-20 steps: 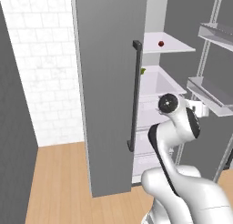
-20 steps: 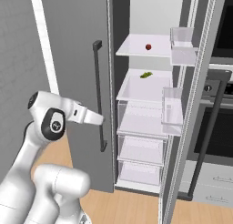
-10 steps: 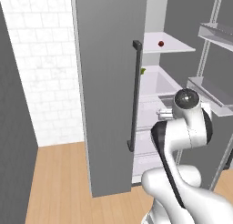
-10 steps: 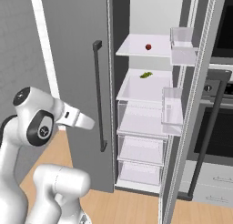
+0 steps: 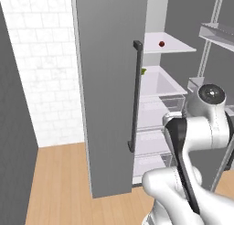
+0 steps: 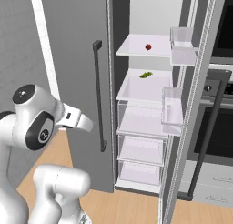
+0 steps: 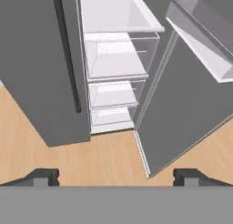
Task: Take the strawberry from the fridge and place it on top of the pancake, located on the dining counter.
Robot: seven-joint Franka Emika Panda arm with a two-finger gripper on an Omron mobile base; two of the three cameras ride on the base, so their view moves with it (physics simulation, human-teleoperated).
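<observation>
The fridge [image 5: 109, 82] stands with its left door shut and its right door [image 6: 195, 104] swung open, showing white shelves. The strawberry [image 5: 161, 44], a tiny dark red berry, rests on the top shelf [image 6: 148, 47]. My gripper [image 7: 116, 177] is open and holds nothing. It hangs well in front of the fridge and looks down at the lower drawers [image 7: 113, 59] and the floor. The strawberry is far above and beyond it. The pancake and the dining counter are out of view.
A small green item [image 6: 146, 74] lies on the shelf below the strawberry. The open door carries clear bins [image 6: 182, 50] on its inner side. A long dark handle [image 5: 135, 96] runs down the shut door. A dark oven [image 6: 218, 127] stands right of the fridge.
The arm has folded back: its upper joint swung right in the left base view and left and lower in the right base view. The fridge and strawberry stay put.
</observation>
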